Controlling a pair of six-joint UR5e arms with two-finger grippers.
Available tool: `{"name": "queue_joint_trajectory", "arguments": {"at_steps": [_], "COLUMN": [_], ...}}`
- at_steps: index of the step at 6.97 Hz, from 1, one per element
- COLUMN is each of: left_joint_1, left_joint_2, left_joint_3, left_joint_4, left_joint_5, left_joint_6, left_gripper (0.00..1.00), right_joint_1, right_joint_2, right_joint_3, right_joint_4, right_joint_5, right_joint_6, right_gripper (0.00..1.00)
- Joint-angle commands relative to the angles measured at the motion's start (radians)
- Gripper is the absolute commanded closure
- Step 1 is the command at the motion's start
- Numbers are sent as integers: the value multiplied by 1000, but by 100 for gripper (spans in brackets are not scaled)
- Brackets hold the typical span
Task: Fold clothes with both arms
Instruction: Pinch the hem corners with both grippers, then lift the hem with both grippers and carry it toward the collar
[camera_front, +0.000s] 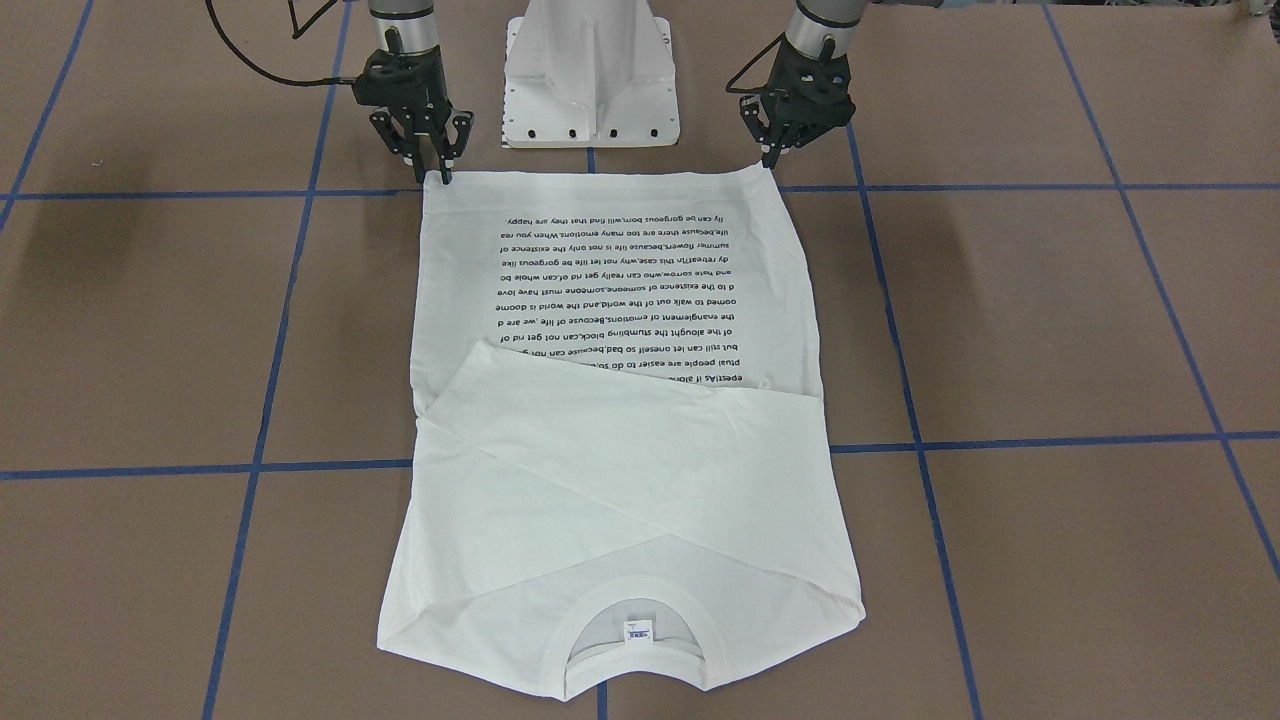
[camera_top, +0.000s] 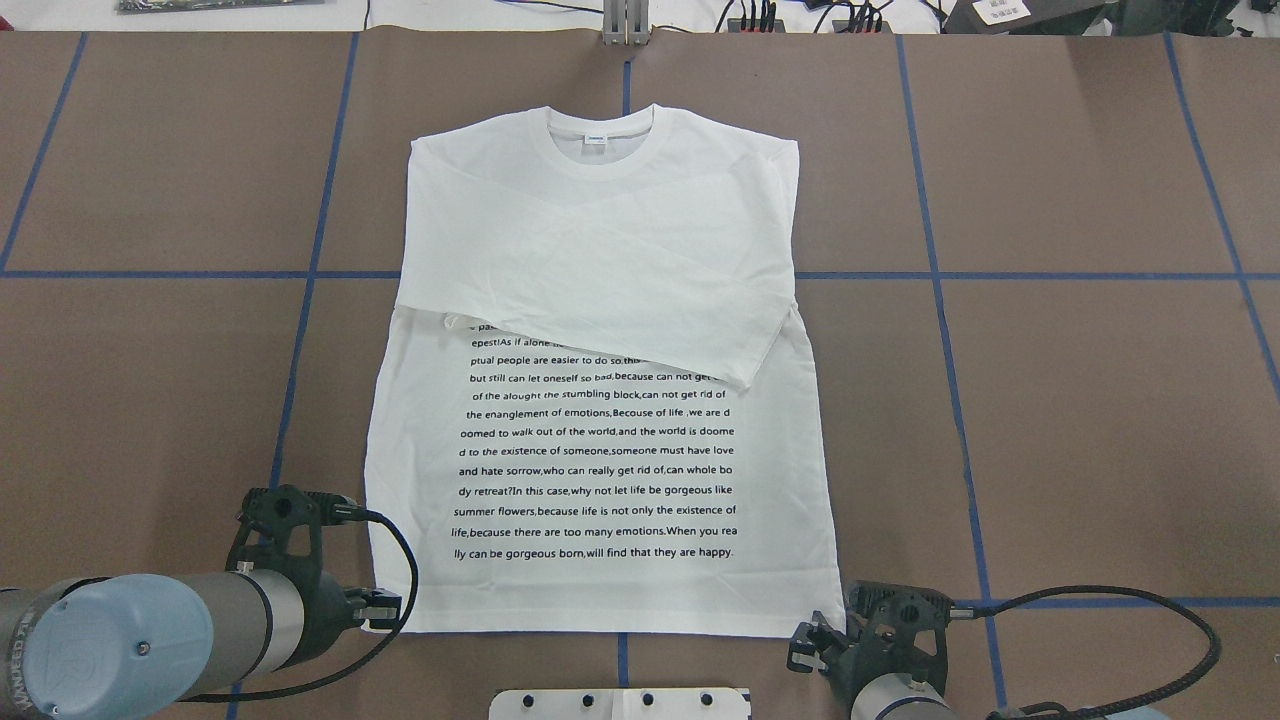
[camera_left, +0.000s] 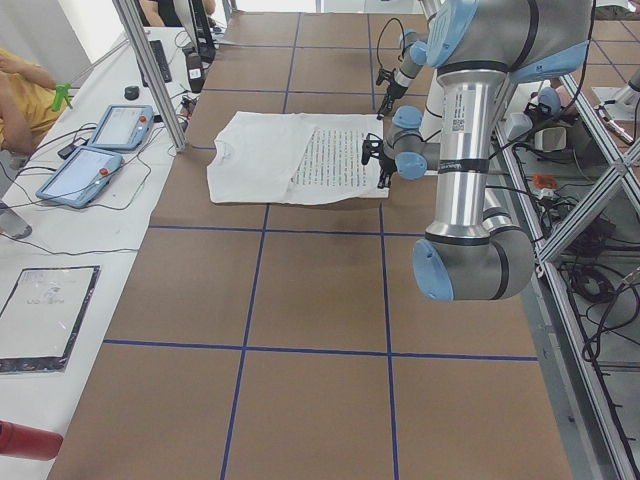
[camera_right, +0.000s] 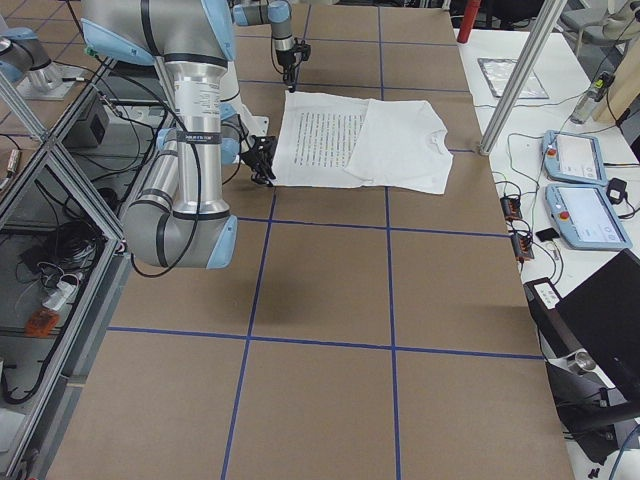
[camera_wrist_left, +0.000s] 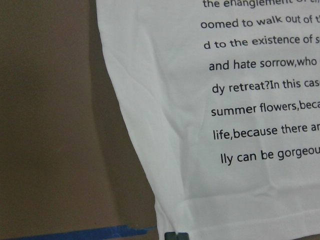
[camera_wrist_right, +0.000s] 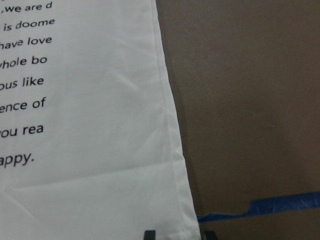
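The white long-sleeved T-shirt (camera_front: 620, 450) lies flat on the brown table, printed text up (camera_top: 600, 450). Both sleeves are folded across the chest, and the collar points away from the robot. My left gripper (camera_front: 770, 162) is down at the hem corner on its side. In the left wrist view its fingertips (camera_wrist_left: 176, 235) are together on the hem. My right gripper (camera_front: 432, 178) is at the other hem corner. In the right wrist view its two fingertips (camera_wrist_right: 149, 234) stand apart, with the shirt's corner edge between them.
The white pedestal base (camera_front: 590, 80) stands just behind the hem, between the two arms. Blue tape lines (camera_top: 940, 275) cross the table. Tablets (camera_left: 100, 140) and cables lie on a side bench, and an operator (camera_left: 20, 100) sits there.
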Motion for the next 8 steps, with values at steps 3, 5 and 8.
{"name": "queue_joint_trajectory", "arguments": {"at_steps": [3,5,8], "left_joint_1": [0,-5,-49], "left_joint_2": [-2,6,-52], "left_joint_3": [-2,-93,-444], "left_joint_4": [0,17,393], "left_joint_5": [0,-28,-166], "left_joint_6": [0,6,45], "left_gripper": [100,100,100], "right_joint_1": [3,62,63], "right_joint_2": [10,-22,-21], "right_joint_3": [6,128,590], "right_joint_4": [-3,-47,-492], "right_joint_5": [4,53,188], "right_joint_6": [-3,-15,-15], "right_gripper": [100,100,100]}}
